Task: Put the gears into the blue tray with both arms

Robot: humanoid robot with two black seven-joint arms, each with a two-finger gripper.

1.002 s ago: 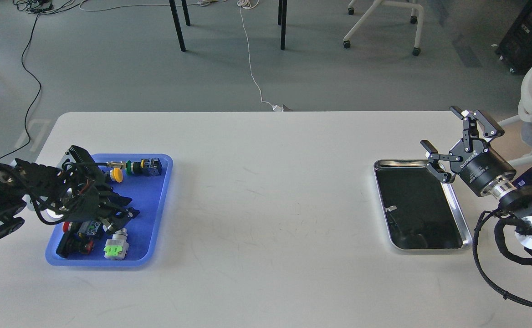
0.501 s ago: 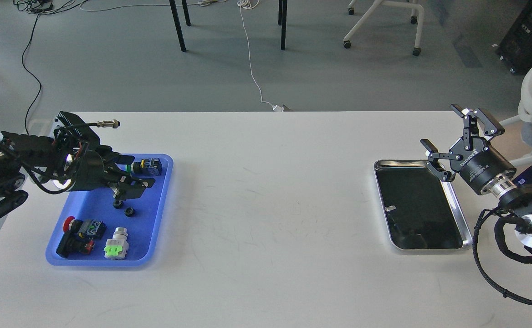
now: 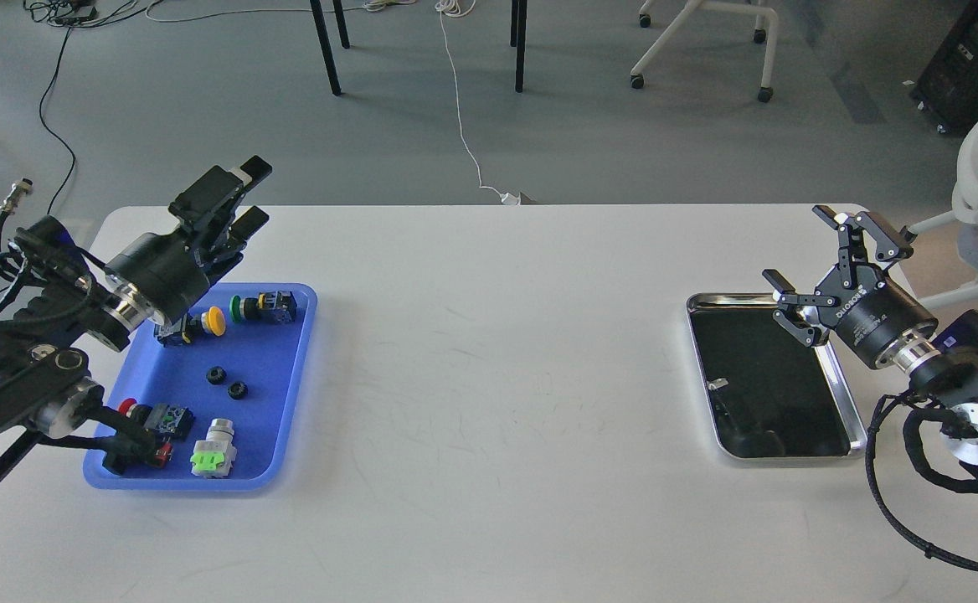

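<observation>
Two small black gears [image 3: 218, 375] [image 3: 238, 389] lie side by side on the floor of the blue tray [image 3: 275, 410] at the table's left. My left gripper [image 3: 248, 198] is raised above the tray's far edge, pointing away from me, open with nothing between its fingers. My right gripper [image 3: 797, 244] hovers over the far right corner of the steel tray [image 3: 842, 394], open and holding nothing.
Several push-button switches share the blue tray: yellow [image 3: 214, 321], green [image 3: 244, 307], red [image 3: 127, 408] and a light green one [image 3: 212, 457]. The steel tray's dark bottom holds only a small pale scrap [image 3: 718, 383]. Chairs and cables stand on the floor beyond the table.
My left gripper has lifted out of the blue tray and swung up and back, uncovering two gears on the tray floor. My right gripper has shifted slightly left.
</observation>
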